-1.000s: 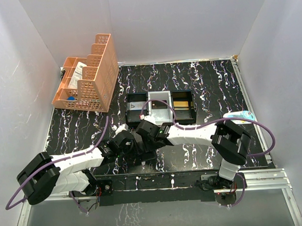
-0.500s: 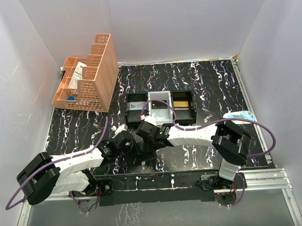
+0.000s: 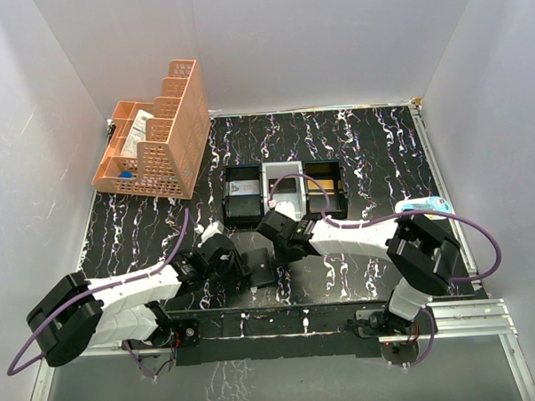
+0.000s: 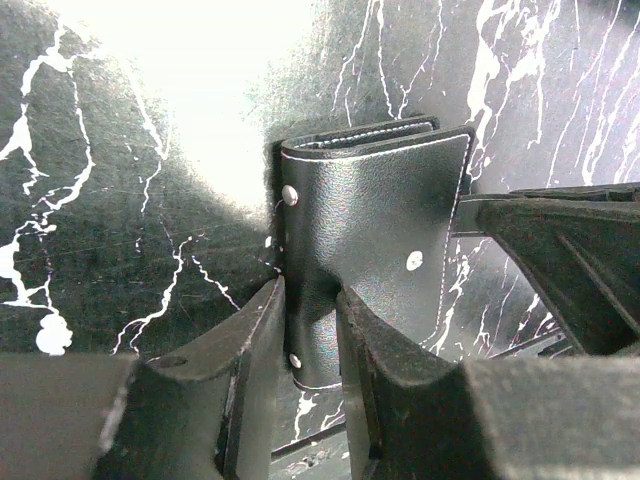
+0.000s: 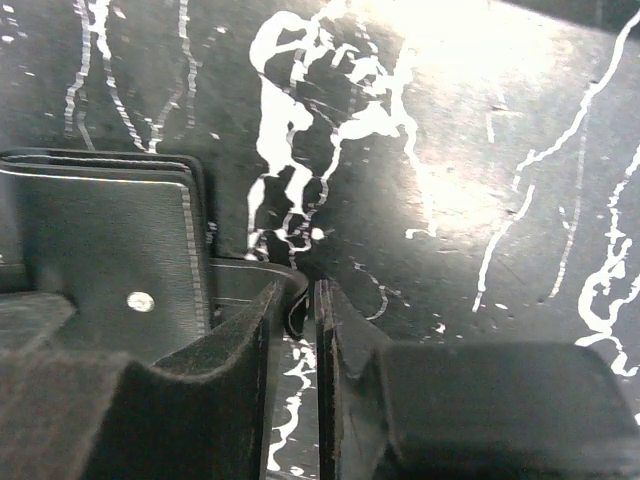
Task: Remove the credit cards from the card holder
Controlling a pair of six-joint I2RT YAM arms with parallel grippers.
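Note:
The card holder [image 3: 261, 266] lies on the black marbled table near the front edge, a dark stitched case with small rivets. In the left wrist view my left gripper [image 4: 310, 300] is shut on the near edge of the card holder [image 4: 370, 220]. In the right wrist view my right gripper [image 5: 293, 295] is nearly closed on the small black tab [image 5: 240, 280] at the edge of the holder [image 5: 100, 240]. From above, the left gripper [image 3: 242, 265] and right gripper [image 3: 271, 246] meet at the holder. I see loose cards in the tray.
A black-and-white three-compartment tray [image 3: 225, 195] stands just behind the grippers. An orange mesh organiser [image 3: 158, 134] is at the back left. A small blue-and-white object [image 3: 425, 205] lies at the right edge. White walls enclose the table.
The right gripper has drawn back to the right, uncovering the holder from above. The left gripper stays on the holder and has shifted slightly towards the front.

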